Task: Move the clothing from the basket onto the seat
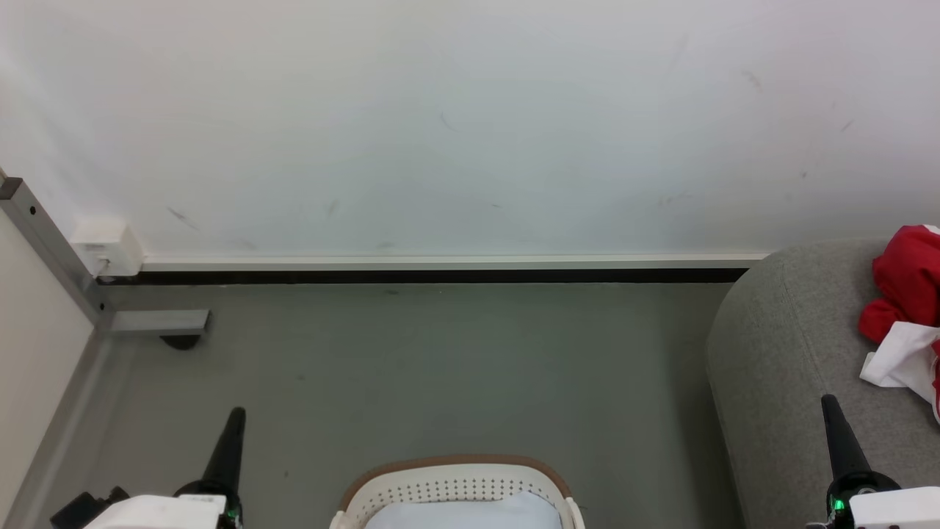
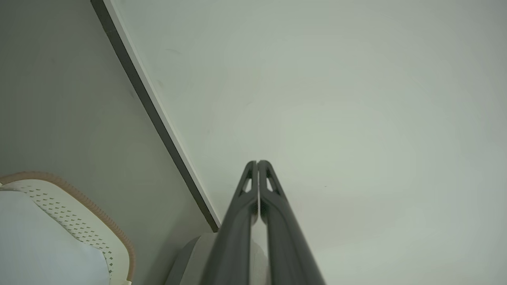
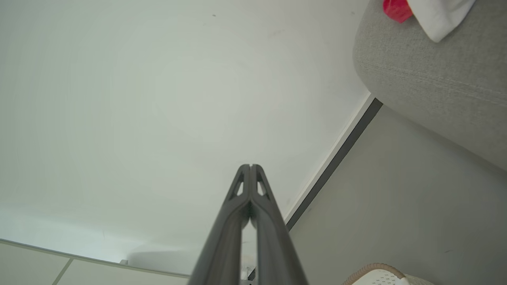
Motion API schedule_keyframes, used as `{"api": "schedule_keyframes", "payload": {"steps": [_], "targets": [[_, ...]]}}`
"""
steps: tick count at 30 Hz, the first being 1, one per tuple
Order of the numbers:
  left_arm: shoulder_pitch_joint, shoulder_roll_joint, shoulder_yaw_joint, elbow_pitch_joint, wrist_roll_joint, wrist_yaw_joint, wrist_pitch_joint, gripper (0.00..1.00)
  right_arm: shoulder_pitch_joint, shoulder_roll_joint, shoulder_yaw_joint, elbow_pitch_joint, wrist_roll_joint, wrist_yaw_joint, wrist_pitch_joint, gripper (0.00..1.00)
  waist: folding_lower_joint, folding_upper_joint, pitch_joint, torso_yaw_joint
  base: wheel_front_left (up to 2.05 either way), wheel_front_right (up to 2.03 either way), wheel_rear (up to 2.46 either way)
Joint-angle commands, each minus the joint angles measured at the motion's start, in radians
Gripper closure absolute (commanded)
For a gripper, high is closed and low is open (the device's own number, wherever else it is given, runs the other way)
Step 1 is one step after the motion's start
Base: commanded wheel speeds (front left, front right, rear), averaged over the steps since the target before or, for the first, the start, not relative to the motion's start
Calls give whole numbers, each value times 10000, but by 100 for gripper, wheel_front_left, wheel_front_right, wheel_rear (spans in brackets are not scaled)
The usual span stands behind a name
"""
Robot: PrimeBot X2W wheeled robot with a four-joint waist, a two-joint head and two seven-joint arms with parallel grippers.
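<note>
The red clothing (image 1: 908, 294) with white parts lies bunched on the grey seat (image 1: 778, 353) at the right edge of the head view; a red and white corner of the clothing (image 3: 431, 12) rests on the seat (image 3: 431, 71) in the right wrist view. The white basket (image 1: 455, 488) with a brown rim stands on the floor at the bottom centre, a pale bluish-white cloth (image 1: 470, 514) inside it; the basket (image 2: 79, 221) also appears at lower left in the left wrist view. My left gripper (image 1: 235, 417) (image 2: 258, 162) is shut and empty, left of the basket. My right gripper (image 1: 830, 402) (image 3: 250, 166) is shut and empty, over the seat's front.
A white wall (image 1: 470, 125) with a dark skirting strip (image 1: 440, 276) runs across the back. A grey metal frame (image 1: 51, 257) with a foot (image 1: 158, 323) stands at the left. Grey floor (image 1: 440, 367) lies open between basket, wall and seat.
</note>
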Motion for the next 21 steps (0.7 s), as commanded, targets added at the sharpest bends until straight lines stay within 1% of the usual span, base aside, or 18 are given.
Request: {"api": "schedule_keyframes", "payload": {"steps": [1, 21], "targets": [[-139, -14, 103, 0, -217, -100, 91, 100, -162, -38, -90, -16, 202, -14, 52, 100, 0, -1, 4, 3, 0, 0, 0], [-296, -264, 484, 149, -1400, -413, 520, 100, -273, 29, -375, 137, 1693, -18, 366, 100, 0, -1, 63, 42, 0, 0, 0]]}}
